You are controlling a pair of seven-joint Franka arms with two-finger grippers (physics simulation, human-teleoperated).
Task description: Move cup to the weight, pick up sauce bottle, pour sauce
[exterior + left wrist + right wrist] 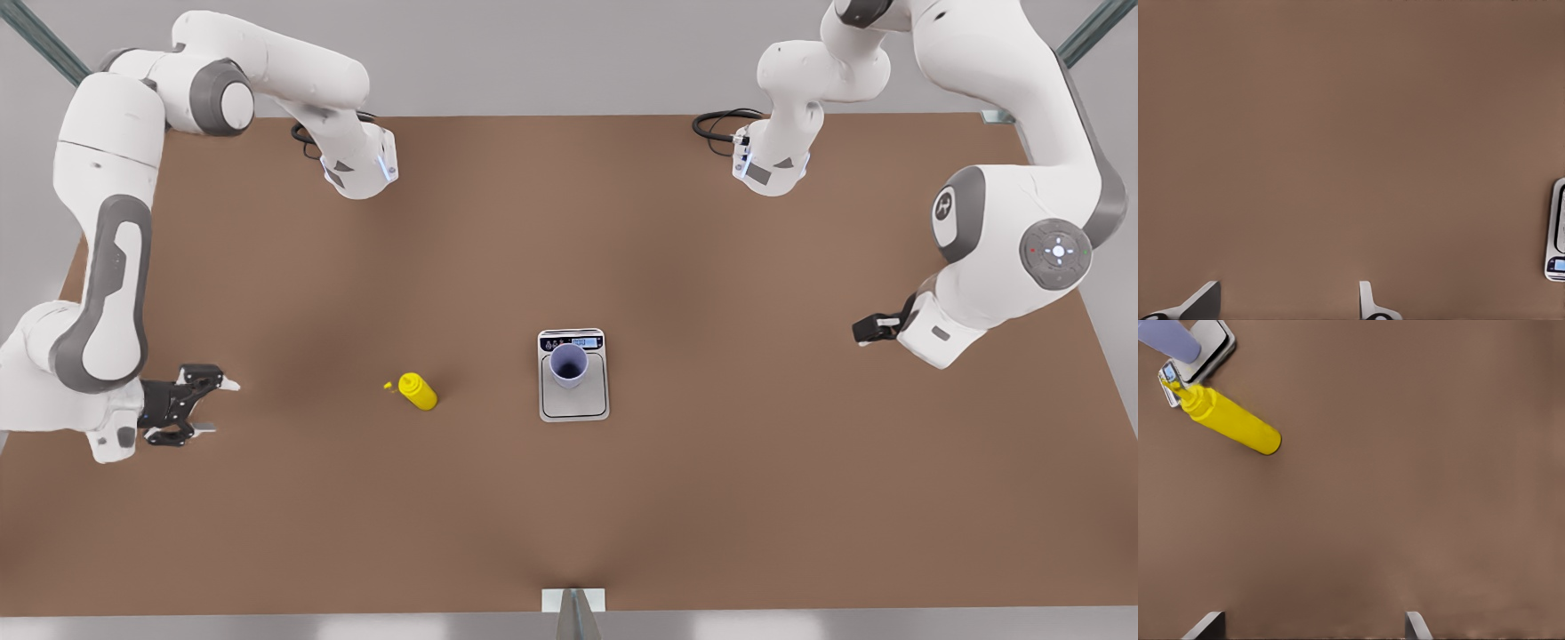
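Your right gripper (220,407), spread, faces the light, slick, squeezable sauce bottle (418,391); grip mid-body gently. Left gripper (861,332) waits spread, well off the scale (574,404).

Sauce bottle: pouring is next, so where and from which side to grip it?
Round mid-body of the sauce bottle, sideways from the front view's left, where the open right gripper waits; it seems upright, nozzle too thin. The left gripper idles at the right.

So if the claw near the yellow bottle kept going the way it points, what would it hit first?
Probably bare table: in its wrist view the right gripper, fingers open, faces tabletop, with the sauce bottle off to one side. Depth is hard to judge.
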